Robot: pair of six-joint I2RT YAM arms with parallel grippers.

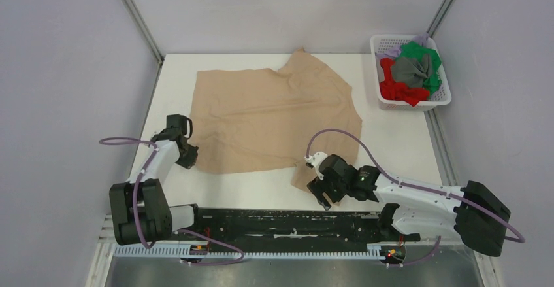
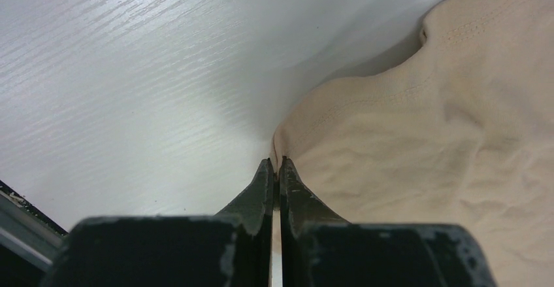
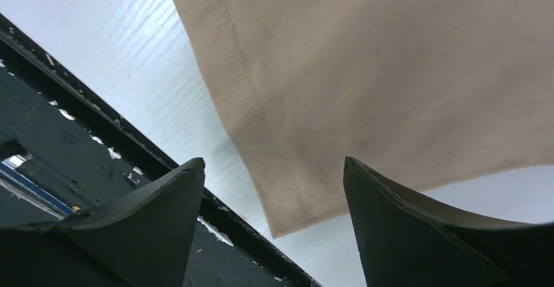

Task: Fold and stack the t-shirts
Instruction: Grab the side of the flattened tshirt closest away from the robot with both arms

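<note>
Closest to us, a long black metal rail (image 1: pixel 287 221) runs along the edge of the flat white wooden table (image 1: pixel 392 143). Just past it, the right gripper (image 1: pixel 321 199) (image 3: pixel 273 161) has its two fingers spread wide apart over the near corner of the big tan cloth t-shirt (image 1: pixel 274 117) (image 3: pixel 392 71) (image 2: pixel 444 136). The left gripper (image 1: pixel 188 158) (image 2: pixel 276 163) has its fingers pressed together, pinching the shirt's left edge. The shirt lies spread out in the middle of the table. Far back on the right sits a white plastic mesh basket (image 1: pixel 374 58). In it are a crumpled red shirt (image 1: pixel 398 91), grey shirt (image 1: pixel 411 71), green shirt (image 1: pixel 421 55) and lavender shirt (image 1: pixel 392 53).
</note>
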